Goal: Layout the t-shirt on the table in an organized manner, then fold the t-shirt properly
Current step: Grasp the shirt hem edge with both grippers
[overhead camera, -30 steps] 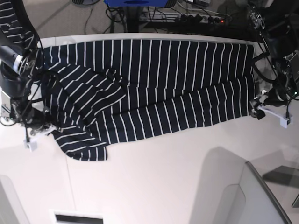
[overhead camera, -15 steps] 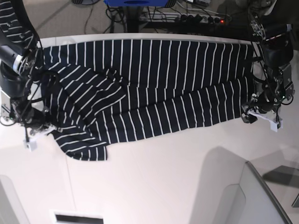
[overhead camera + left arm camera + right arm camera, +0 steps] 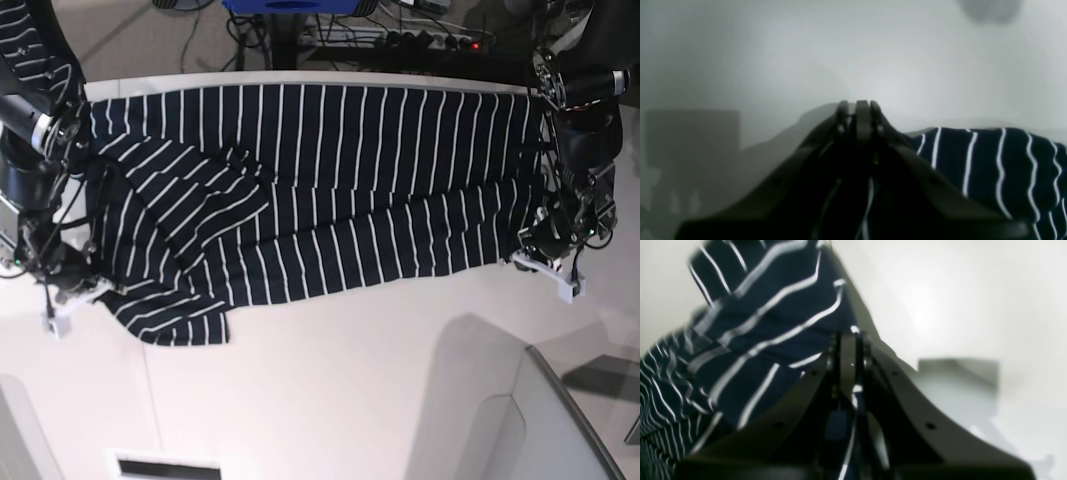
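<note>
Your soft, floppy t-shirt (image 3: pixel 330 190) lies spread across the far half of the table (image 3: pixel 330 390), so hold its near corners, where your left gripper (image 3: pixel 540 262) and right gripper (image 3: pixel 62 300) are both pinched on cloth.

Beyond my desk's far edge at twelve o'clock I see grey floor (image 3: pixel 130 40), a tangle of dark cables (image 3: pixel 250 35), a power strip (image 3: pixel 430 40) with a red light, and something blue (image 3: pixel 290 5). Even, soft light.
</note>
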Available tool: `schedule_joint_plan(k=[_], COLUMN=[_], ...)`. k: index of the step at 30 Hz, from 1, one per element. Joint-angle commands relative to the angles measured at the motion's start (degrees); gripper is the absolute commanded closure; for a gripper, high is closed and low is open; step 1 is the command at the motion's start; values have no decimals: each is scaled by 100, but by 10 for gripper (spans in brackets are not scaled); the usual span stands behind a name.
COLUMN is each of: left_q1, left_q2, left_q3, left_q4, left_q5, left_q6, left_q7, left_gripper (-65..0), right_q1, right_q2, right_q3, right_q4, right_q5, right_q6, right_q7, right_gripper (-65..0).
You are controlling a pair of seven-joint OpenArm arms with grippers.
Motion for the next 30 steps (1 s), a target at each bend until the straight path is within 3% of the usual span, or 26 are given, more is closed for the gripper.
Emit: schedule_joint_plan(k=[1,7,18,21,25,30], left_q1=[-270,-666,-894,-894,-885,-824], left_q2=[-178,-248,-248,-248,-248,-248], left_q3=[40,409,357,348,348,357], left_q4=[106,343,1372,1512,1547,1547], left_q5=[-59,-67,-67,-67,-67,-67], left_q6=[-25,-16,-16,-16,-16,-16], left_q7=[-143,-99,587,684,701,701], left_gripper=[0,0,0,0,0,0], right_q1=[168,168,458,458,432,423], right_q2=[87,69,139,157,210,298], right_q3=[-219,-1062,-1142,-1159,-1810,-2117], right_q4=[141,765,1002,1002,1002,1002], right_q5=[67,75,75,75,75,75], right_q6=[62,62,62,62,62,62], right_q7=[103,121,156,437,780,859], right_gripper=[0,0,0,0,0,0])
